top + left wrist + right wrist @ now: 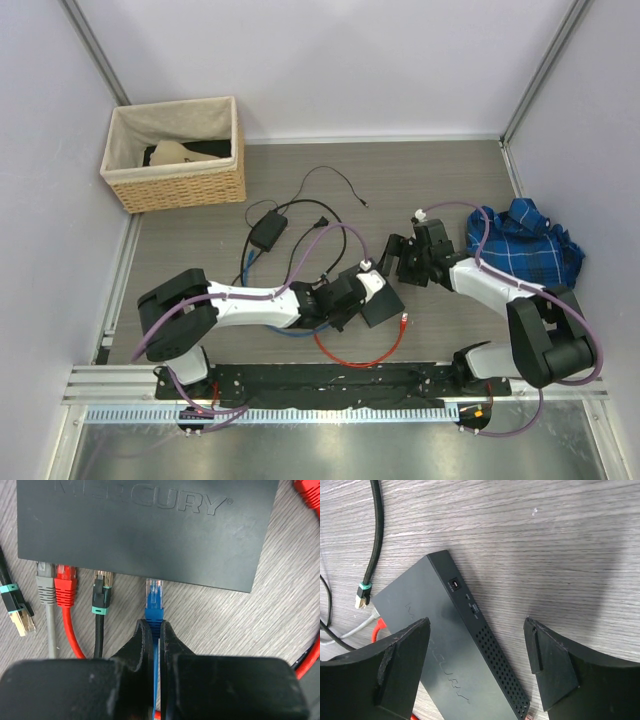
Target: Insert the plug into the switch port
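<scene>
Mid-frame, left wrist: our left tool (pixel 156 630) pinches plug (pixel 154 597) at its boot; we reckon clip's brittle, switch (pixel 145 530) light, may slide. Right tool (pixel 476 625) open.

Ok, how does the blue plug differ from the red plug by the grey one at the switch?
The blue plug is held between the fingers of the left gripper; the red plug is free. The blue plug's clear tip shows outside the switch; the red plug sits deeper, its boot near the edge. The blue plug stands apart; the red plug sits right beside a grey plug. Both are network plugs facing the same switch edge.
</scene>
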`<state>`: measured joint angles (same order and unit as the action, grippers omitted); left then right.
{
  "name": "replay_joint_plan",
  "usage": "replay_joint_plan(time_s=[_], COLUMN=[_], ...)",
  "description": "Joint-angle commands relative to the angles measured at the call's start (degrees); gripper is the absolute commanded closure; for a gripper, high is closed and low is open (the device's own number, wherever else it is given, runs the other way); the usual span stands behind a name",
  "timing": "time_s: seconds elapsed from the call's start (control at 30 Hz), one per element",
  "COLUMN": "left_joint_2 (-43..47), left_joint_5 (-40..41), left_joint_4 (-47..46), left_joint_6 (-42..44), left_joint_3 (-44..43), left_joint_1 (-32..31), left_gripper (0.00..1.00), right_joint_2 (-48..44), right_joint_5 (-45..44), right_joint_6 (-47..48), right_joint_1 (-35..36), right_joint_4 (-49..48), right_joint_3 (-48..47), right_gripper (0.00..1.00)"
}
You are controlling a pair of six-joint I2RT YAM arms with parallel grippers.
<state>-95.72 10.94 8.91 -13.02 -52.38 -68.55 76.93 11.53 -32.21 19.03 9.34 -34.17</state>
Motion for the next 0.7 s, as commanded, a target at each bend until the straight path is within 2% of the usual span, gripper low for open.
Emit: replay_joint_plan(time_s=[0.0, 0.3, 0.67], left_joint_2=[0.01, -0.52, -1.75], left_joint_5=[-0.83, -3.12, -1.63], left_joint_4=[-0.21, 0.06, 0.32], left_joint_6=[0.89, 0.54, 2.03], left_joint_3=[-2.55, -3.08, -4.66], left_joint_1=[-0.18, -0.18, -0.26], left_gripper=[1.00, 1.00, 1.00], right_joint_2=[0.86, 1.03, 1.12], right_joint_5=[1.57, 2.71, 5.17], right_joint_6=[0.57, -0.14, -1.28], right_joint_1=[-0.13, -0.13, -0.13], right_joint_4=[-1.96, -2.84, -3.45], right_joint_3=[-1.07, -0.19, 1.65], right_gripper=[0.16, 0.16, 0.17])
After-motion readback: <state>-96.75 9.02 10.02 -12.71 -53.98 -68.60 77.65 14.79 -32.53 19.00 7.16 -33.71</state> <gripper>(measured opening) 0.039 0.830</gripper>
